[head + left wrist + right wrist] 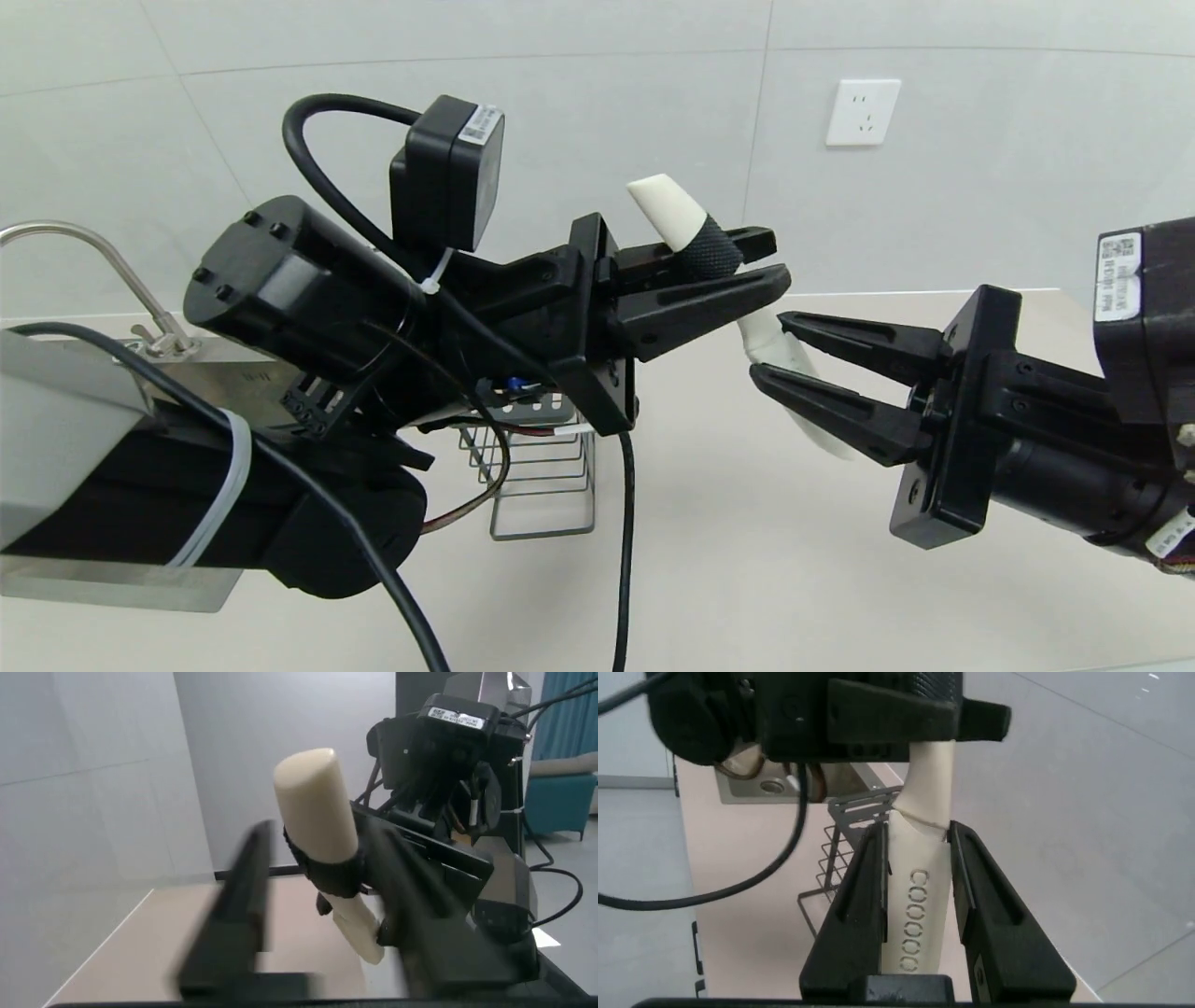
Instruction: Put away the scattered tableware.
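Holes (915,919) in utensil (929,775) face right wrist camera.

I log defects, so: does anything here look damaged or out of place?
The white utensil, held in the air by the left gripper, shows a thin line across its neck; seam or crack, cannot tell.

One cream-white plastic utensil (667,213) with black knurled band and perforated lower part: tilted in mid-air, rounded handle end uppermost, left gripper (770,257) clamped on the band.
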Controlling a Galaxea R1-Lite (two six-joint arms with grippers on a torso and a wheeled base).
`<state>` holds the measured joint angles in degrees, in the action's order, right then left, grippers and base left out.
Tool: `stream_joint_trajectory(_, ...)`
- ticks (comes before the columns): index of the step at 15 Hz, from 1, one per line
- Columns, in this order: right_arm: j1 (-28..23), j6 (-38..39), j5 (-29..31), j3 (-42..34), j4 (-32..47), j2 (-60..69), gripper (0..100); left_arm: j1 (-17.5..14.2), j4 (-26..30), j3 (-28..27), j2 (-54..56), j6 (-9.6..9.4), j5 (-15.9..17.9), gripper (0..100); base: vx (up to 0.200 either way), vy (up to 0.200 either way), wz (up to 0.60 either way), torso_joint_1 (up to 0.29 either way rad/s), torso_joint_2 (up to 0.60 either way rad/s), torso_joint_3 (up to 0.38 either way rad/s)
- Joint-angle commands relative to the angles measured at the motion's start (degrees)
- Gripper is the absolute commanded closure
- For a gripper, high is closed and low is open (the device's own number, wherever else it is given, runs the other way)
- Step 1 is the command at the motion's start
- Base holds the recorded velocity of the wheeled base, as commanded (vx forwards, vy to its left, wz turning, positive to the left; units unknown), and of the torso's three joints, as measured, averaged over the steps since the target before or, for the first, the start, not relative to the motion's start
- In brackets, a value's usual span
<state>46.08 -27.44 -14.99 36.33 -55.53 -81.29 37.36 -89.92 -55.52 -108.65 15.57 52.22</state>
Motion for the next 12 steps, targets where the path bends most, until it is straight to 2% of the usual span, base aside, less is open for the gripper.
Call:
stream_joint_trajectory(1, 0.1, -0.2, -0.2, -0.1, 0.0, -0.3, 100, -0.1, -0.1, 0.0, 0.2, -0.01, -0.1, 100, 0.000, 0.000, 0.00, 0.000, 0.00, 0.000)
stream_joint_trajectory(2, 0.6, -0.2, -0.3, -0.5, 0.2, -0.5, 0, -0.1, -0.1, 0.0, 0.3, -0.01, -0.2, 100, 0.000, 0.000, 0.00, 0.000, 0.00, 0.000)
stream_joint_trajectory(4, 2.1, 0.0, -0.2, -1.6, 0.5, -1.2, 0, -0.1, -0.1, 0.0, 0.4, -0.01, -1.2, 100, 0.000, 0.000, 0.00, 0.000, 0.00, 0.000)
stream_joint_trajectory(5, 2.0, 0.3, -0.1, -2.0, 0.4, -1.9, 0, -0.1, -0.1, 0.4, 0.5, -0.45, -3.3, 100, 0.000, 0.000, 0.00, 0.000, 0.00, 0.000)
stream_joint_trajectory(7, 2.0, 0.6, 0.2, -2.0, 0.2, -3.0, 0, -0.6, -0.1, 3.5, 1.5, -0.63, -3.5, 100, 0.000, 0.000, 0.00, 0.000, 0.00, 0.000)
stream_joint_trajectory(9, 1.8, 0.7, 0.6, -2.1, 0.1, -3.5, 0, -2.3, -0.1, 5.3, 2.3, -2.30, -3.4, 100, 0.000, 0.000, 0.00, 0.000, 0.00, 0.000)
stream_joint_trajectory(10, 0.8, 0.9, 1.4, -2.2, -0.1, -4.1, 0, -5.4, -0.1, 5.8, 2.9, -4.14, -3.4, 100, 0.000, 0.000, 0.00, 0.000, 0.00, 0.000)
stream_joint_trajectory(12, 0.2, 1.7, 2.4, -2.7, -0.2, -4.6, 0, -8.2, -0.1, 7.4, 5.2, -4.49, -3.4, 100, 0.000, 0.000, 0.00, 0.000, 0.00, 0.000)
